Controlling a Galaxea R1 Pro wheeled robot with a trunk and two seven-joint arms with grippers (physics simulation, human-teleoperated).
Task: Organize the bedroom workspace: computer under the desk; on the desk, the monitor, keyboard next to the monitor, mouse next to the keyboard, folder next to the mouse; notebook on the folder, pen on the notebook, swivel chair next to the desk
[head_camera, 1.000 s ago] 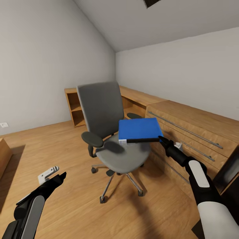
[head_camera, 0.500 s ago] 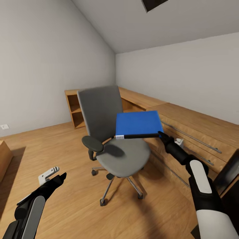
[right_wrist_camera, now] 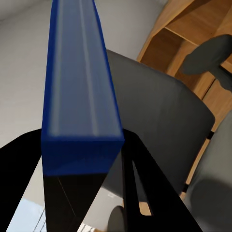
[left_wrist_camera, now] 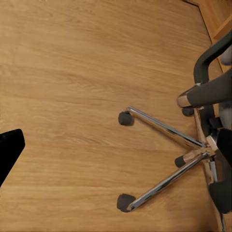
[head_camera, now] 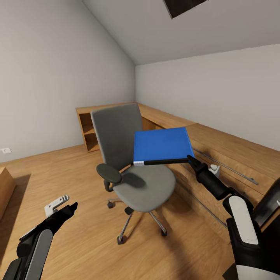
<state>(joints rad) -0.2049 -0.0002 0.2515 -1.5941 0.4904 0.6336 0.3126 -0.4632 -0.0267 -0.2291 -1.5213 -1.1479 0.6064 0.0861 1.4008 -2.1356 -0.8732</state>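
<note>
Aloft, the folder (head_camera: 162, 145) is clamped at its near right corner by the right gripper (head_camera: 191, 160).

It hangs level above the swivel chair (head_camera: 134, 171) seat, clear of it. Low at near left over the oak floor (head_camera: 81, 233), the left gripper (head_camera: 62, 205) holds nothing, its jaw gap unclear.

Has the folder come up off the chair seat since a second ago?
No. The folder, held in the right pincer, was already clear of the swivel chair seat, now covering more of the backrest.

Low oak drawer chest (head_camera: 233, 146) along the right wall, open bookshelf (head_camera: 88, 128) in the corner.
</note>
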